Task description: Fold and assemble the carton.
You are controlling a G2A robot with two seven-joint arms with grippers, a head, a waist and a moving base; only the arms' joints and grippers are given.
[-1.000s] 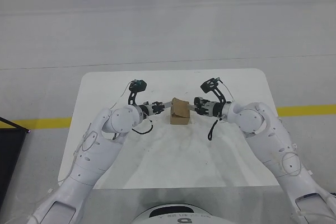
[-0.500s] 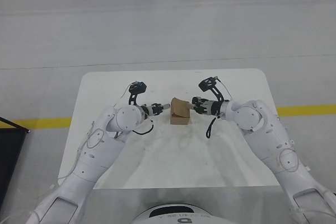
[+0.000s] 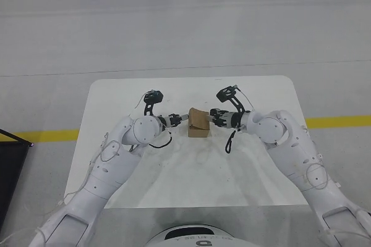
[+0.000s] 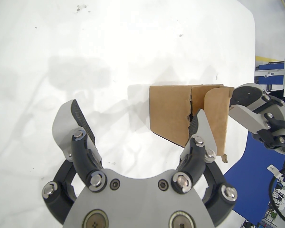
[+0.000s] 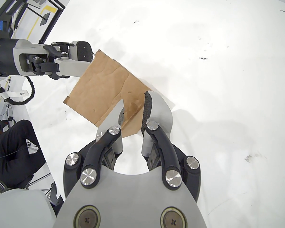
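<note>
Standing near the middle of the table, a touch toward 12 o'clock, the carton is a half-formed brown shell: walls raised, one rounded flap upright and loose, a ragged edge along an inner fold. At its 3 o'clock side the right gripper has its fingers drawn in on the wall there, part open and not pinching the cardboard between them. I take this as preparing an anchor, so the light shell neither skids nor collapses. At 9 o'clock the left gripper is spread wide and grasps nothing; one fingertip rests against the loose flap while the other hangs over bare table. That splayed pose looks meant for pushing rather than gripping: the flap probably has to be pressed inward against the wall. Given the ragged edge, pressure should be gentle, or the fold may rip further.
</note>
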